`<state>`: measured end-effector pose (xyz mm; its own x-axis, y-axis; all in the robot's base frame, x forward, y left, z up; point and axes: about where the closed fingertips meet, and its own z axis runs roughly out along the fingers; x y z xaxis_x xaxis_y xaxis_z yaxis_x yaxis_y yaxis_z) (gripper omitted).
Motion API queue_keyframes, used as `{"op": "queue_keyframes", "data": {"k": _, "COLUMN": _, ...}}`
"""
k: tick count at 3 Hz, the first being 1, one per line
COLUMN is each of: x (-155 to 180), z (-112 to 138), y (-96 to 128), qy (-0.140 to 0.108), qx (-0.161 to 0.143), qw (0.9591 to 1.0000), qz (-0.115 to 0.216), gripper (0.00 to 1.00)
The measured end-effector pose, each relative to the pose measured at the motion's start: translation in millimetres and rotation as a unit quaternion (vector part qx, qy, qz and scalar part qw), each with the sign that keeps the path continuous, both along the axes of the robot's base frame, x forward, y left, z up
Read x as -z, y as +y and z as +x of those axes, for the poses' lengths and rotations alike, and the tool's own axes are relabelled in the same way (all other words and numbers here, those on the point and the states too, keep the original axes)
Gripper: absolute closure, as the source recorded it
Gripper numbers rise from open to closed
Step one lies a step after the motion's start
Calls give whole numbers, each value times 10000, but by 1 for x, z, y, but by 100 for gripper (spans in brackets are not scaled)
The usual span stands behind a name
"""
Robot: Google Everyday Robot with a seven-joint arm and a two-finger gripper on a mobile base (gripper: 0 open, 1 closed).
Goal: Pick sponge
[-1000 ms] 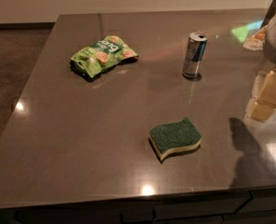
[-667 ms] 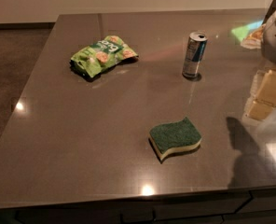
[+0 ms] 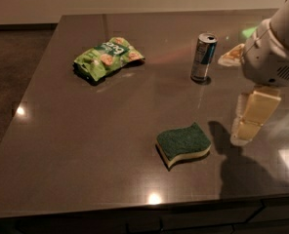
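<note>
**Approach step: sponge not yet grasped**

The sponge (image 3: 183, 144) lies free on the surface (image 3: 76, 140), near its front edge. Your gripper (image 3: 243, 133) hangs just beside it; it stands fully open. Next, centre it over the sponge and descend.

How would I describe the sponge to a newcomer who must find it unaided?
On the dark table, look toward the near edge, right of centre, just left of the gripper. The sponge lies flat there: wavy-edged, dark green over pale yellow, unlike the bright bag and upright can farther back.
</note>
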<state>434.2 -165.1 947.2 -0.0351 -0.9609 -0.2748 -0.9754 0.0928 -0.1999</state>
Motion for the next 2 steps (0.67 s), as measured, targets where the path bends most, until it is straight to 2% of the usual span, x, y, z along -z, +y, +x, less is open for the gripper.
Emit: {"op": "queue_keyframes", "data": {"k": 2, "x": 50, "z": -17, "y": 41, "qy": 395, "qx": -653, "qw": 9970, "qz": 133, "gripper": 0}}
